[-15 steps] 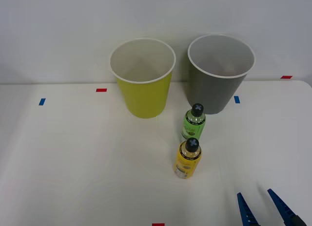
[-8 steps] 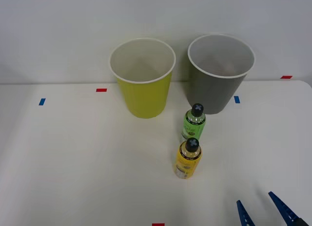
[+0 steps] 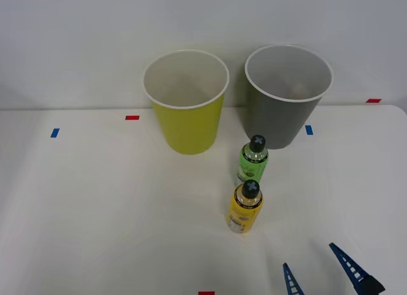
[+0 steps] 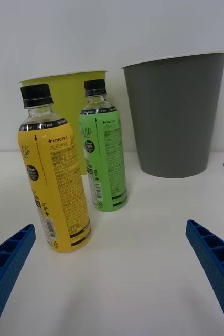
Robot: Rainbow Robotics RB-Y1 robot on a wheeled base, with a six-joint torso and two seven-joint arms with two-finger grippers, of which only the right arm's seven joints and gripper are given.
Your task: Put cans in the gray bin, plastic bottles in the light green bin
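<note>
White table point(image 3: 95, 212) underneath everything, marked with small red and blue tape pieces. At the far side, standing upright side by side with a gap between: light green bin point(image 3: 186, 104) to the left, gray bin point(image 3: 286, 95) to the right, both white-rimmed and white inside. Nearer than the bins, two plastic bottles upright with black caps, close together but seemingly not touching: green bottle point(image 3: 252, 160) just in front of the gray bin's lower left edge, yellow bottle point(image 3: 245, 207) nearer still and slightly left of the green one. From the wrist camera, yellow bottle point(image 4: 54, 173) closest, green bottle point(image 4: 105, 155) just behind it, the green bin point(image 4: 72, 94) partly hidden behind both, the gray bin point(image 4: 174, 115) off to one side. Down at the near right of the table, right gripper point(image 3: 321, 269), blue ribbed fingers point(image 4: 214, 262) spread wide apart, holding nothing, near the yellow bottle but clear of it.
</note>
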